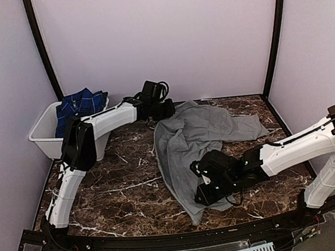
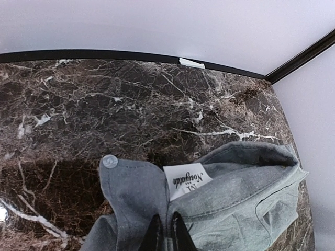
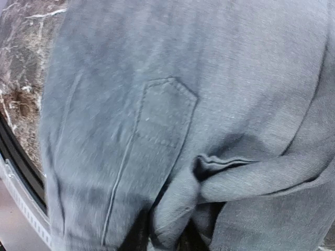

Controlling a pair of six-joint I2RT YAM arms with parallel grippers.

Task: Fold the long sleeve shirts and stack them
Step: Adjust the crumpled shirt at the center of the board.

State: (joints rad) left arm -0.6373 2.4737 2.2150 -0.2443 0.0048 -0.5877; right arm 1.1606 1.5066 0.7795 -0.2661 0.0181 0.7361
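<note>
Grey shirt point(image 1: 198, 131) pinched at collar by left end effector point(image 2: 166, 235), gripped by right end effector point(image 3: 163, 235); plaid shirt point(image 1: 80, 103) fills tub point(image 1: 42, 134).

A grey shirt point(image 1: 199, 131) lay crumpled across the middle of the dark marbled bench point(image 1: 120, 187), one sleeve trailing to the right and its hem reaching the near edge. The left arm stretched from the near left corner to the shirt's far left edge, where the left hand point(image 1: 157, 120) met the cloth. The right arm came in low from the right, and the right hand point(image 1: 200, 195) sat on the shirt's near half; its fingers could not be made out. A blue plaid shirt point(image 1: 80, 104) sat bunched in a white tub point(image 1: 43, 135) at the far left.
</note>
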